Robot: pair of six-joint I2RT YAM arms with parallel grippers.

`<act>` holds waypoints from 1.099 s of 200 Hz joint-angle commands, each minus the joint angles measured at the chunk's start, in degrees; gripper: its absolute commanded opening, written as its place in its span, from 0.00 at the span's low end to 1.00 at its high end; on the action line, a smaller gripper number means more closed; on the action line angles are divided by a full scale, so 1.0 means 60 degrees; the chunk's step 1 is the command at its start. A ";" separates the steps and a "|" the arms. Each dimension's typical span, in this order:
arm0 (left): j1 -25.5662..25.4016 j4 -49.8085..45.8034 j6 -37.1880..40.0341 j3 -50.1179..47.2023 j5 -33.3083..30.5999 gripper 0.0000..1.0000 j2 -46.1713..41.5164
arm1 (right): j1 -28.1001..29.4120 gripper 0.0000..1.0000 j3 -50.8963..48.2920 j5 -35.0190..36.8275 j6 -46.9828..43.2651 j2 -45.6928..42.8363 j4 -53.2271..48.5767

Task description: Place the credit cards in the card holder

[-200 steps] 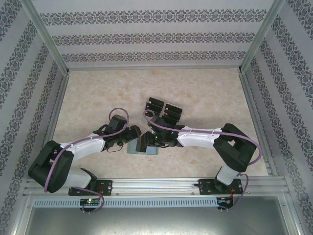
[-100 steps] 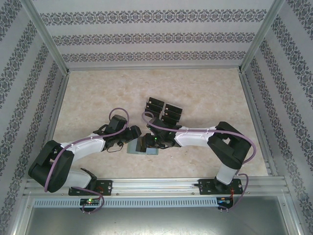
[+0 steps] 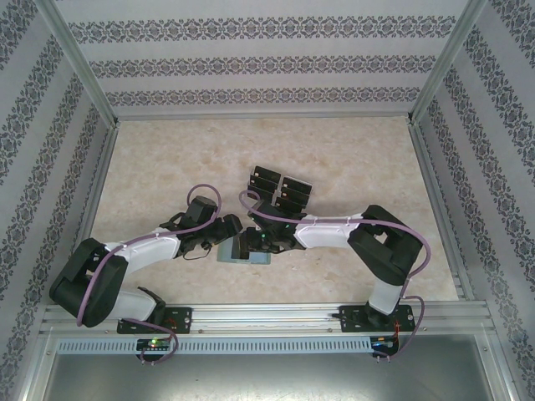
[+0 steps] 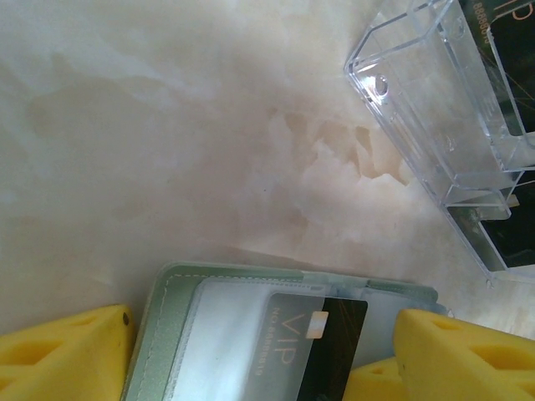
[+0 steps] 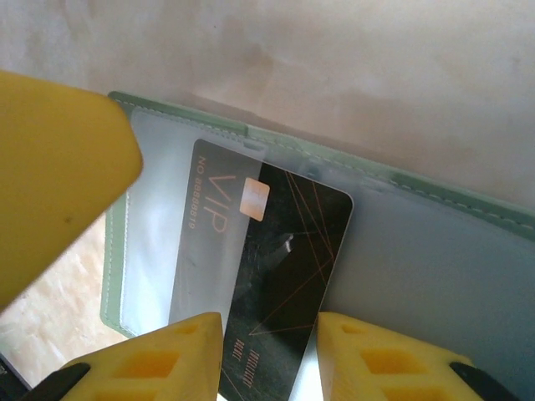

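1. Table (image 3: 167, 159): a pale marbled top, with all the work going on near its middle front.
2. Left arm (image 3: 125, 251) and right arm (image 3: 334, 234): I have both reaching inward, and they meet over the holder.
3. Tray (image 3: 294, 200): clear plastic, just beyond the holder, with black cards (image 3: 266, 178) in its compartments.
4. Holder (image 3: 261, 259): grey-green, lying on the table between the two wrists.
5. Left gripper (image 4: 259, 322): its jaws are spread wide and straddle the holder. I cannot tell whether they squeeze it.
6. Right gripper (image 5: 272, 326): its jaws are partway closed, with one finger against the card's exposed edge.
7. Card (image 5: 276, 251): black with "VIP" lettering. Its leading part is under the holder's frosted pocket, and the rest sticks out toward the right gripper.
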 commanded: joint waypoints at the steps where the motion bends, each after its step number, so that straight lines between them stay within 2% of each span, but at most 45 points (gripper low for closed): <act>1: 0.0098 0.0340 -0.0108 -0.0141 0.0061 0.81 0.0090 | 0.0092 0.36 0.0247 -0.0154 0.0036 0.0207 0.0110; 220: 0.0097 0.0501 -0.0137 -0.0183 0.0122 0.81 0.0207 | 0.0622 0.36 0.1188 -0.0237 0.0007 0.0718 -0.0358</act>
